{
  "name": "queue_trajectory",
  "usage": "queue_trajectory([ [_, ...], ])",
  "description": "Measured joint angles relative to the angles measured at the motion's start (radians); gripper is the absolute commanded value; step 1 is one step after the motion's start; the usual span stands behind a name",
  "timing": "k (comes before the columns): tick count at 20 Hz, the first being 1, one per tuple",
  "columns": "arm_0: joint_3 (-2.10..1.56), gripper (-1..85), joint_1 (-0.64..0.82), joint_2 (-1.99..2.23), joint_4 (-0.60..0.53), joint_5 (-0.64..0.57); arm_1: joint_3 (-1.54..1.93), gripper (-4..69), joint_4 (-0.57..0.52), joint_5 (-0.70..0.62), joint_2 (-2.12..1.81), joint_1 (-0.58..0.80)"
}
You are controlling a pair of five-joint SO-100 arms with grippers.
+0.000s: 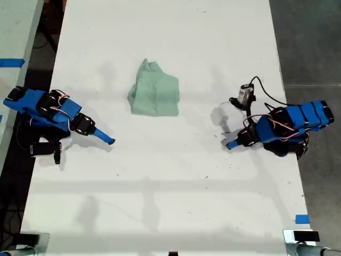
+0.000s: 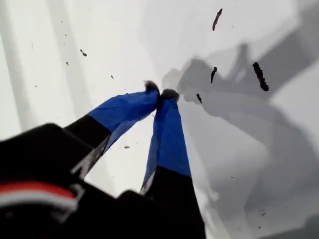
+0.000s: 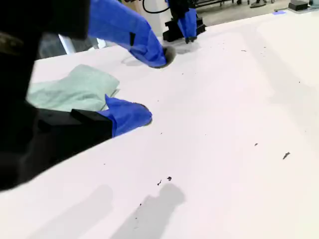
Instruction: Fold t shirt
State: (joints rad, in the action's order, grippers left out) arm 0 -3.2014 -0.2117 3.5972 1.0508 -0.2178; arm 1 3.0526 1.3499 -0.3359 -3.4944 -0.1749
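The t shirt lies in a small crumpled lump near the middle of the white worktop, w/ no tool touching it. It looks already doubled over, but messy, so I think the fold isn't finished. The lump is nearly square, maybe a bit longer up-and-down in the exterior view. My second tool sits low at the exterior view's left, pointing to the exterior view's right. The shirt lies up and to the right of its tip in that view, near but apart. My first tool is at the exterior view's right & farther off, so the second arm is nearer, I think. The second wrist view shows my second tool w/ its two blue fingers spread wide, nothing between them, the shirt just off to one side. The exterior view can't show that gap. The first wrist view shows my first tool pinched tight on nothing, tips touching, over bare worktop w/ no shirt in sight.
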Motion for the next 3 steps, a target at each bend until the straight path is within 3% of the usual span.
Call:
queue_trajectory([
  [3,0.000,14.9,-0.002,0.000,0.000,0.000,0.000,2.9,0.000,0.000,0.000,0.000],
])
